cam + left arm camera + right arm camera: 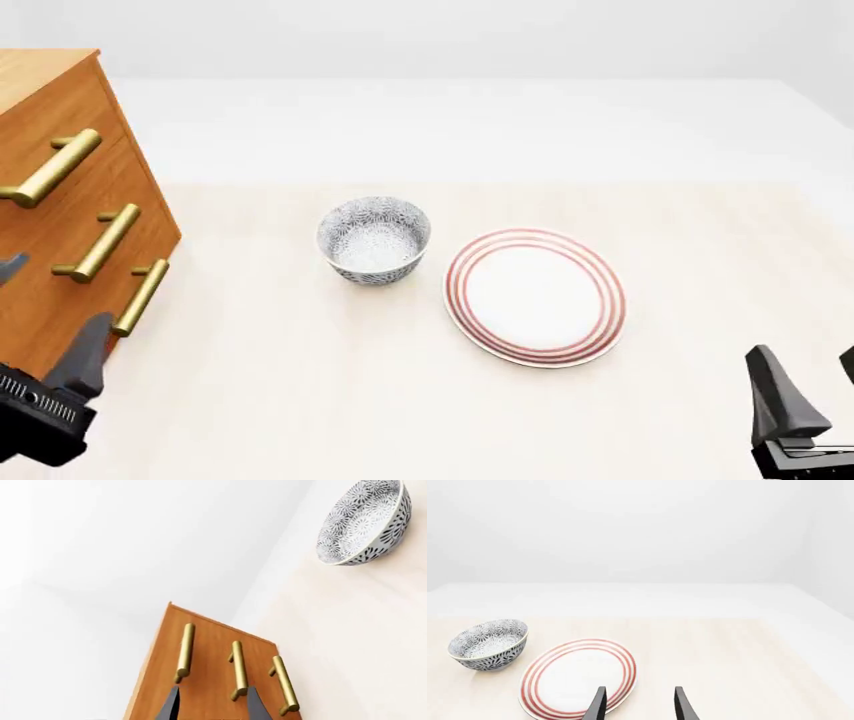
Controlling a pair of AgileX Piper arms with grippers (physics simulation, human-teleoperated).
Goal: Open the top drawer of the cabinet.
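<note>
The cabinet stands at the table's left edge, its three drawer fronts flush. The top drawer carries the uppermost brass handle. My left gripper is open and empty, in front of the lower drawers and a short way from the cabinet face. In the left wrist view the cabinet is seen rolled sideways; the top drawer and its handle lie beyond the open left gripper. My right gripper is open and empty at the near right, also in the right wrist view.
A patterned blue-and-white bowl stands mid-table, with a red-ringed white plate to its right. Both show in the right wrist view, bowl and plate. The bowl also shows in the left wrist view.
</note>
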